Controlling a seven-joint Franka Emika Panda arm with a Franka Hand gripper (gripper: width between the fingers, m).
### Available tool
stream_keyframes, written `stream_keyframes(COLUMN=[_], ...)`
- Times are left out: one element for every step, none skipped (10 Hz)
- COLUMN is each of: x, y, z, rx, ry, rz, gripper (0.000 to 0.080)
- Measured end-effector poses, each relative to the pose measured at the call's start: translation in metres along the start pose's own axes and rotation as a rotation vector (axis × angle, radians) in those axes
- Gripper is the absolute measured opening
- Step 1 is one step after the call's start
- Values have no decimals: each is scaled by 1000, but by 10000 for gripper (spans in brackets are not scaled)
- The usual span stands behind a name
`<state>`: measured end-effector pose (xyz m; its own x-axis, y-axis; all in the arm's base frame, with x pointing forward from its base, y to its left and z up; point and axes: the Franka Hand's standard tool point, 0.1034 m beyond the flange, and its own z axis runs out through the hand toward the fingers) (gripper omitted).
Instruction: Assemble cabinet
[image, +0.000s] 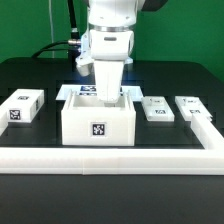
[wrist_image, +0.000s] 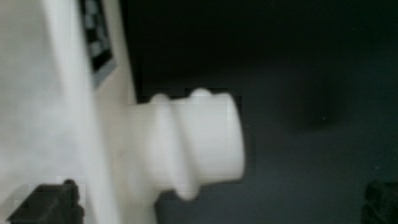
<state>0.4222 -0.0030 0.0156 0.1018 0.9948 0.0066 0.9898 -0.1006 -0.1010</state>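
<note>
The cabinet body, a white square box with a marker tag on its front, stands mid-table. My gripper hangs straight down over the box's back part, its tips low at the rim. In the wrist view a white cabinet wall with a tag at its edge carries a round white knob that sticks out sideways. My gripper is open wide, one dark fingertip by the wall and the other at the far frame edge. Nothing is held.
A tagged white panel lies at the exterior view's left. Two smaller white panels lie at its right. A long low white U-shaped rail runs along the front, left and right. The marker board lies behind the box.
</note>
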Motion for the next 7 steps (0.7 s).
stream_keyframes(x=[0, 0, 0, 0, 0, 0, 0], y=[0, 0, 0, 0, 0, 0, 1], z=[0, 0, 0, 0, 0, 0, 0], rx=[0, 0, 0, 0, 0, 0, -1], ry=[0, 0, 0, 0, 0, 0, 0], rz=[0, 0, 0, 1, 1, 1, 1], gripper=[676, 676, 443, 443, 249, 249, 66])
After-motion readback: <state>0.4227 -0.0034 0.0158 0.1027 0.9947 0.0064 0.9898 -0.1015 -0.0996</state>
